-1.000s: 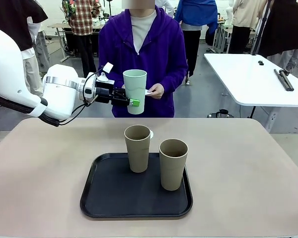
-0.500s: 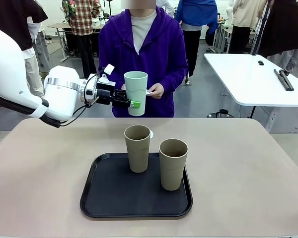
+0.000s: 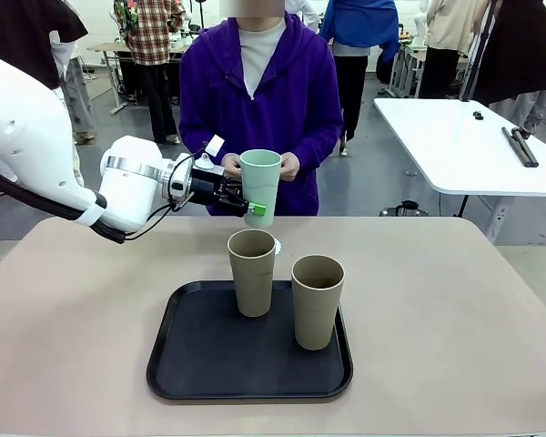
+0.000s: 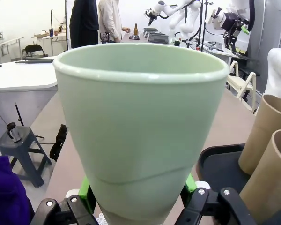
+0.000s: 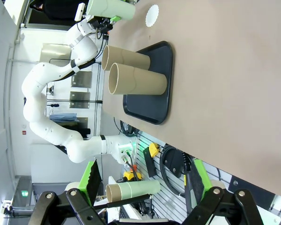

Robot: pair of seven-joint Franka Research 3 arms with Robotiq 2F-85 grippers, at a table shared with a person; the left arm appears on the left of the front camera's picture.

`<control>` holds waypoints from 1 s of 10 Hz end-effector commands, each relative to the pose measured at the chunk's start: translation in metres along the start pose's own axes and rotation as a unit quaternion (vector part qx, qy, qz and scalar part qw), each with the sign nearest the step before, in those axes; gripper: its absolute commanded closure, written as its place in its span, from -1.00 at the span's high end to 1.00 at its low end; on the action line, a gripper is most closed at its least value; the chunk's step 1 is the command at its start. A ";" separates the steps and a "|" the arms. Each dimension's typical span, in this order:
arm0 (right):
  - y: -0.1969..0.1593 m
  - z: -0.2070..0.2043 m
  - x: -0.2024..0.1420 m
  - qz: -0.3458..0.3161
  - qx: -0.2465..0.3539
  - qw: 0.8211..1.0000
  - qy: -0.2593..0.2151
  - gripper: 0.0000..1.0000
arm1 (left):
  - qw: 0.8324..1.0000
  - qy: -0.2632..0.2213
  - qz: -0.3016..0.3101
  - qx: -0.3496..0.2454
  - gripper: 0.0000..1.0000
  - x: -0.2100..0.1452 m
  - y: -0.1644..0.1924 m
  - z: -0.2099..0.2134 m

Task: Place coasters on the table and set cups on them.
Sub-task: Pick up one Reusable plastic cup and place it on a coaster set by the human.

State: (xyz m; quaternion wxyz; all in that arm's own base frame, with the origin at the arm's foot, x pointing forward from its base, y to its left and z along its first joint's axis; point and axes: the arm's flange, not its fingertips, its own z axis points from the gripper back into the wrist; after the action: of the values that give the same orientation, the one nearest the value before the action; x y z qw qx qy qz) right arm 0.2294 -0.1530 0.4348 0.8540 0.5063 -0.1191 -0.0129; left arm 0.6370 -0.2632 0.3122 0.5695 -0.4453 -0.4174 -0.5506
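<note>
Left tool [image 3: 255, 208]: pressed in on the lower wall of the pale mint green tapered matte tumbler [image 3: 260, 177], one green pad on either side near the base. Held upright in the air, clear of the surface, over the far part of the large beige-tan desk [image 3: 455, 309]. Beyond the black rectangular tray [image 3: 200, 364], and just in front of a hand [image 3: 289, 166] of the person in the purple hooded top. From the left wrist, the same tumbler [image 4: 140, 131] close up, mouth upward, between the green pads [image 4: 85, 192] of that tool [image 4: 139, 206].

Upright on the tray: two brownish-taupe tapered handleless tumblers. One [image 3: 253, 271] toward the tray's far edge, the other [image 3: 317, 300] to its right and nearer the robot, close together with a gap between the rims.

Flat on the desk just past the tray's far edge: one small round white paper doily with a scalloped edge [image 5: 152, 15], with nothing on it. In the front view, mostly hidden behind the farther taupe tumbler, a sliver [image 3: 277, 246] showing at its rim. Mint tumbler in the air near the doily, not on it.

Right tool [image 5: 145, 173]: spread wide, nothing between the fingers.
</note>
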 end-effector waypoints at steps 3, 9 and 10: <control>0.000 0.000 0.001 0.002 0.006 1.000 -0.001 1.00 | 1.000 -0.015 0.009 -0.010 0.68 -0.016 0.012 -0.011; 0.000 0.000 0.001 0.002 0.006 1.000 -0.001 1.00 | 1.000 -0.002 0.012 -0.005 0.68 -0.023 0.006 -0.009; 0.000 0.000 0.001 0.002 0.006 1.000 -0.001 1.00 | 1.000 -0.002 0.012 -0.005 0.68 -0.023 0.006 -0.009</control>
State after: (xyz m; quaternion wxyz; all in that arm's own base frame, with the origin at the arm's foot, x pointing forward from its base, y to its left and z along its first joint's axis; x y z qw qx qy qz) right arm 0.2293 -0.1530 0.4348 0.8540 0.5063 -0.1191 -0.0129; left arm 0.6413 -0.2655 0.2851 0.5733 -0.4566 -0.4083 -0.5443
